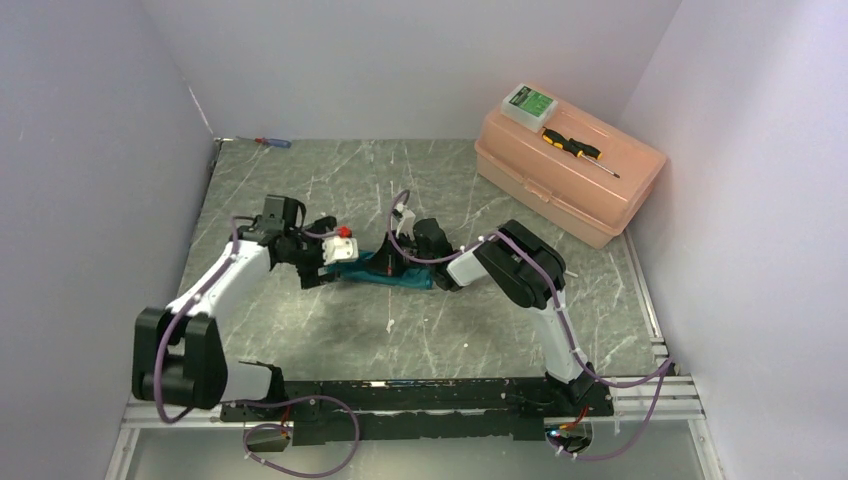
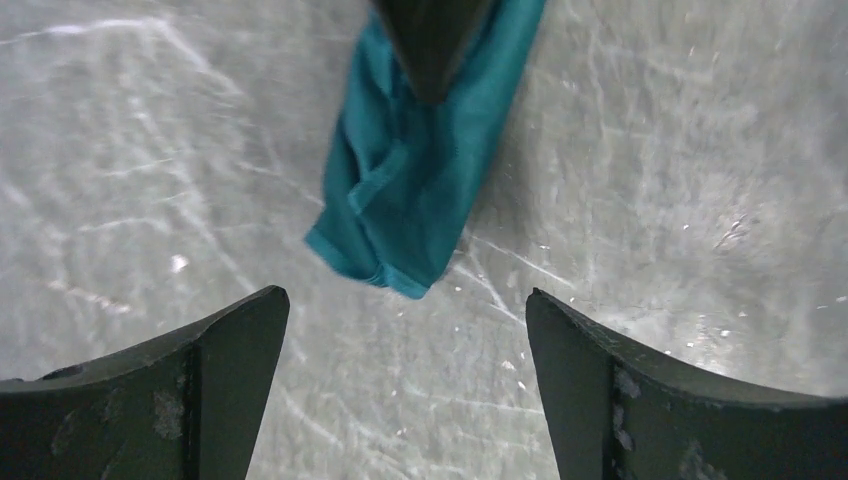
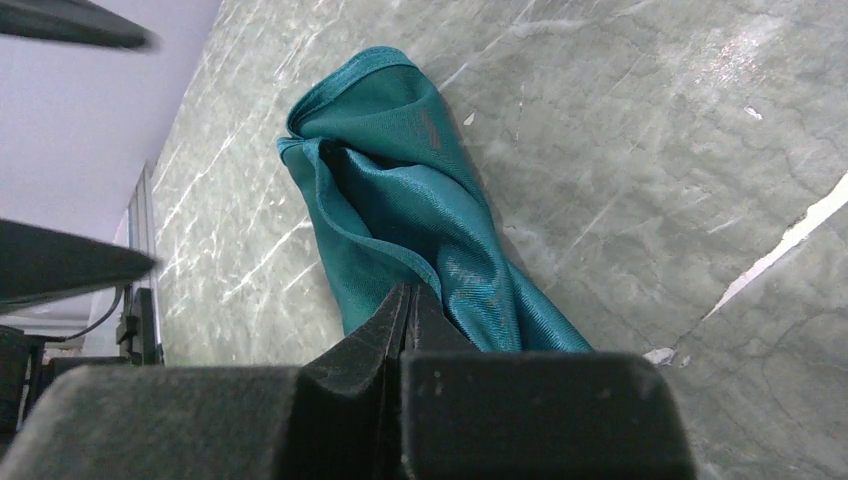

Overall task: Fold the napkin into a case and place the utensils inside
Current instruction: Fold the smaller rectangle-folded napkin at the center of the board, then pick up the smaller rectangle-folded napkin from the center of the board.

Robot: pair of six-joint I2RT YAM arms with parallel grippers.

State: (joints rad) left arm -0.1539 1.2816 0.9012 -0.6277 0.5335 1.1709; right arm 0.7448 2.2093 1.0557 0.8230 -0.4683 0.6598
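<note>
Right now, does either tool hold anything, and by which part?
The right tool is shut on the napkin, pinching it near the middle of its length; the left tool is open and empty.

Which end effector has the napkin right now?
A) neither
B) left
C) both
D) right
D: in the right wrist view the right end effector is closed with the napkin pinched at its tips, while the left end effector is wide open, just short of the napkin's near end and gripping nothing.
</note>
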